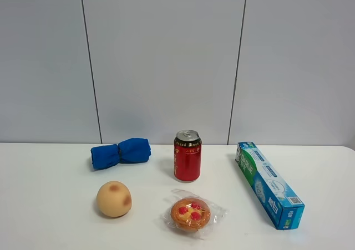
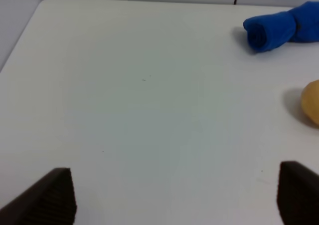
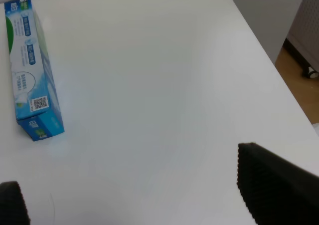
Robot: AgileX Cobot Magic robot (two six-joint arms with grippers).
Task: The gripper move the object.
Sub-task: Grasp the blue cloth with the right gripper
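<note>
On the white table [image 1: 50, 178] stand a red soda can [image 1: 187, 156], a rolled blue cloth [image 1: 121, 153], a round peach-coloured fruit [image 1: 114, 199], a wrapped pastry with red topping [image 1: 191, 214] and a long blue-green box [image 1: 268, 183]. Neither arm shows in the exterior high view. My left gripper [image 2: 174, 195] is open and empty above bare table; the blue cloth [image 2: 281, 28] and the fruit's edge [image 2: 311, 103] lie beyond it. My right gripper [image 3: 139, 195] is open and empty, with the box [image 3: 31, 70] off to one side.
A grey panelled wall [image 1: 166, 61] stands behind the table. In the right wrist view the table's edge [image 3: 271, 65] drops to a floor and a wheeled object [image 3: 304, 55].
</note>
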